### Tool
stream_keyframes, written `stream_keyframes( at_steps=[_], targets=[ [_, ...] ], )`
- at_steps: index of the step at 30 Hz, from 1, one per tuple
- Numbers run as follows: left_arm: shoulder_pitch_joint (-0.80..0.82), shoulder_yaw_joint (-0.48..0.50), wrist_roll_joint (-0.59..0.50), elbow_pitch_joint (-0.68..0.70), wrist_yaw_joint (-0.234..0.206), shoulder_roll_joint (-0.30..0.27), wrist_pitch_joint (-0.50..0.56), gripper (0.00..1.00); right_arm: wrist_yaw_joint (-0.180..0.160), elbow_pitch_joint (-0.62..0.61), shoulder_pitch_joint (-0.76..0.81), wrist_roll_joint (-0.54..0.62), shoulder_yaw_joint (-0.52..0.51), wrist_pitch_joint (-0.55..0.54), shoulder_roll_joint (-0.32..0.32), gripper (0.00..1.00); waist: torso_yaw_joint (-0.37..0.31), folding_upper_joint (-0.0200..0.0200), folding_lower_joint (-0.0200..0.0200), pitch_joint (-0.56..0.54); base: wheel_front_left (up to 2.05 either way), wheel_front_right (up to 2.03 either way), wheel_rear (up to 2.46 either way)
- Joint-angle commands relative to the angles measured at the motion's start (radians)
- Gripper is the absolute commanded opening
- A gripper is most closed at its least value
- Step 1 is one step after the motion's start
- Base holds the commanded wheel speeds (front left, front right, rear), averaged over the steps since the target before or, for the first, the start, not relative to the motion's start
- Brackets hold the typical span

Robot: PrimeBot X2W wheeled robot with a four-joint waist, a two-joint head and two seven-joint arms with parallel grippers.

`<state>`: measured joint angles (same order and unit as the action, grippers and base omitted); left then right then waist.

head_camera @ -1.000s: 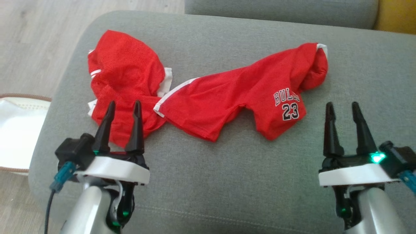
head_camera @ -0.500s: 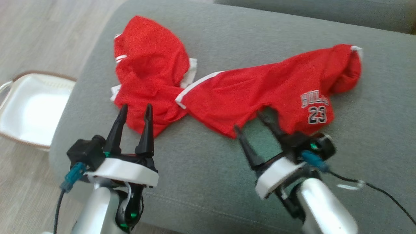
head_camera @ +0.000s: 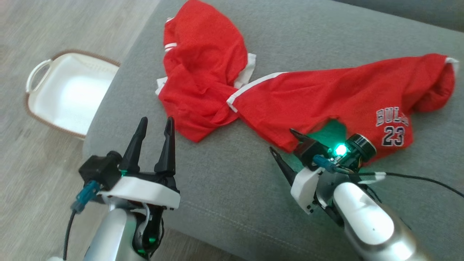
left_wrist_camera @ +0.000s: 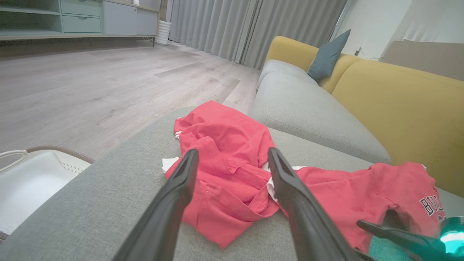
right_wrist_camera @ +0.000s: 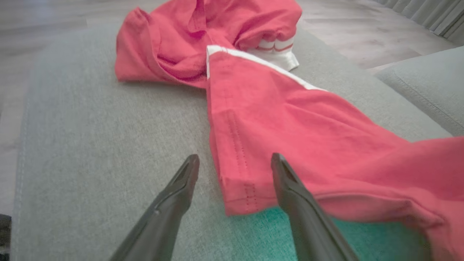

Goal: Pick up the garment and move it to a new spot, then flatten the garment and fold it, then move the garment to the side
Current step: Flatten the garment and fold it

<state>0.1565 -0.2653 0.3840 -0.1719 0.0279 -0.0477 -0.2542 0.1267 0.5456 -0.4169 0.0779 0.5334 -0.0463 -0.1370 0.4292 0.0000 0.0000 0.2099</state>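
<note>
Two garments [head_camera: 319,98], red w/ white trim, lie on the grey sofa seat [head_camera: 232,203]. They overlap in the middle: one bunched lump toward the seat's far left, & one longer, flatter piece stretching to the right, w/ a printed "23" nr. its lower right end. The lump's far side comes close to the seat's rounded left edge but, as far as the head view shows, does not hang over it.

The left hand [head_camera: 156,120] hovers above the seat, fingers wide apart, holding nothing. Its tips are just short of the lump's near edge. In the left wrist view the lump shows btw. the two fingers, further off.

The right hand [head_camera: 282,140] is wide too & holds nothing. It is turned on its side, low at the near hem of the flatter piece. In the right wrist view the hem's corner lies btw. the fingers. The right-side finger [right_wrist_camera: 301,203] overlaps the cloth edge; whether it touches, I cannot tell. Green light from the hand's lamp falls on the seat there.

Open room: a wide strip of grey seat shows in front of the garments & btw. both arms, down to a seam line nr. the front edge. Left of the seat is the wood floor [head_camera: 43,21], w/ a white basket [head_camera: 65,98] just beside the seat's edge. Behind are a second grey cushion [left_wrist_camera: 308,112] & a yellow backrest [left_wrist_camera: 398,98].
</note>
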Motion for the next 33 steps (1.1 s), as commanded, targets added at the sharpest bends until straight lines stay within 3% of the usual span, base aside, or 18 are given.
stream_keyframes(
  at_steps=[1, 10, 11, 12, 20, 25, 29, 33],
  targets=[
    [0.047, 0.036, 0.008, 0.026, 0.005, -0.003, -0.008, 1.0, 0.004, -0.017, -0.032, 0.011, 0.019, -0.003, 0.007, 1.0, 0.011, 0.0, 0.0, 0.01, 0.0, 0.0, 0.0],
    [0.06, 0.015, 0.045, 0.028, -0.016, -0.003, -0.008, 1.0, 0.004, 0.114, -0.087, 0.092, -0.028, -0.023, 0.011, 1.0, 0.036, 0.0, 0.0, 0.027, 0.0, 0.0, 0.0],
    [0.061, 0.014, 0.046, 0.028, -0.018, -0.003, -0.008, 1.0, 0.004, 0.122, -0.089, 0.1, -0.04, -0.021, 0.015, 0.78, 0.036, 0.0, 0.0, 0.028, 0.0, 0.0, 0.0],
    [0.061, 0.015, 0.047, 0.028, -0.019, -0.003, -0.008, 1.0, 0.004, 0.129, -0.09, 0.11, -0.049, -0.016, 0.018, 0.0, 0.035, 0.0, 0.0, 0.028, 0.0, 0.0, 0.0],
    [0.052, 0.037, 0.033, 0.028, -0.021, -0.003, -0.008, 1.0, 0.004, 0.085, -0.079, 0.129, -0.145, 0.12, 0.072, 0.0, -0.025, 0.0, 0.0, 0.007, 0.0, 0.0, 0.0],
    [0.046, 0.059, 0.007, 0.031, -0.012, -0.003, -0.008, 1.0, 0.004, -0.043, -0.08, 0.033, -0.217, 0.218, 0.086, 0.0, -0.097, 0.0, 0.0, -0.026, 0.0, 0.0, 0.0],
    [0.038, 0.073, -0.011, 0.037, -0.006, -0.003, -0.008, 1.0, 0.004, -0.178, -0.088, -0.06, -0.3, 0.231, 0.086, 0.0, -0.162, 0.0, 0.0, -0.053, 0.0, 0.0, 0.0],
    [0.03, 0.072, -0.021, 0.044, -0.001, -0.003, -0.008, 1.0, 0.004, -0.288, -0.082, -0.084, -0.445, 0.19, 0.087, 0.0, -0.215, 0.0, 0.0, -0.065, 0.0, 0.0, 0.0]
  ],
)
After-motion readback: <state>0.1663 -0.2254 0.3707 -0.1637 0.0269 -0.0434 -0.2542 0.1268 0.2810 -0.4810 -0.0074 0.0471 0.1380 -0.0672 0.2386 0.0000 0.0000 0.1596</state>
